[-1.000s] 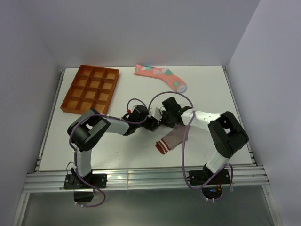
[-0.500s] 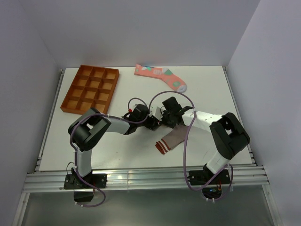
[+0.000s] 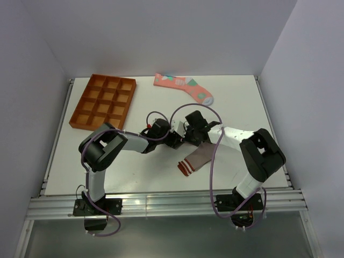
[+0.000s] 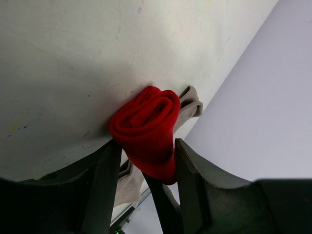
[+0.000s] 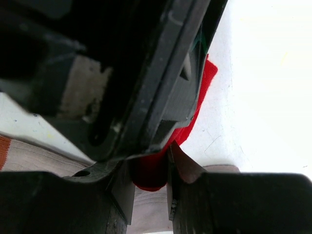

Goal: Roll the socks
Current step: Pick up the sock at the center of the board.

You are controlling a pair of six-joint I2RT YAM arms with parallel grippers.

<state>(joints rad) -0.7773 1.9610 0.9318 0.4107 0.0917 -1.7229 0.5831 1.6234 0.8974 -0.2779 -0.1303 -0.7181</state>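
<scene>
The red sock (image 4: 146, 127) is rolled into a tight bundle on the table, and both grippers meet at it. My left gripper (image 4: 145, 158) is part open around the roll, a finger on each side. My right gripper (image 5: 150, 168) is shut on the red sock (image 5: 152, 171) from the other side. In the top view the grippers (image 3: 174, 138) (image 3: 188, 135) hide the roll. The grey-brown sock (image 3: 197, 157) lies flat just in front of them, striped cuff nearest the front edge. The salmon-pink sock (image 3: 184, 87) lies flat at the back.
An orange tray (image 3: 103, 102) with several compartments stands at the back left. My left gripper's body fills the upper part of the right wrist view (image 5: 122, 63). The table (image 3: 242, 102) has raised rails along its sides.
My right gripper has stayed in place, close against my left gripper. The grey-brown and salmon-pink socks have not moved.
</scene>
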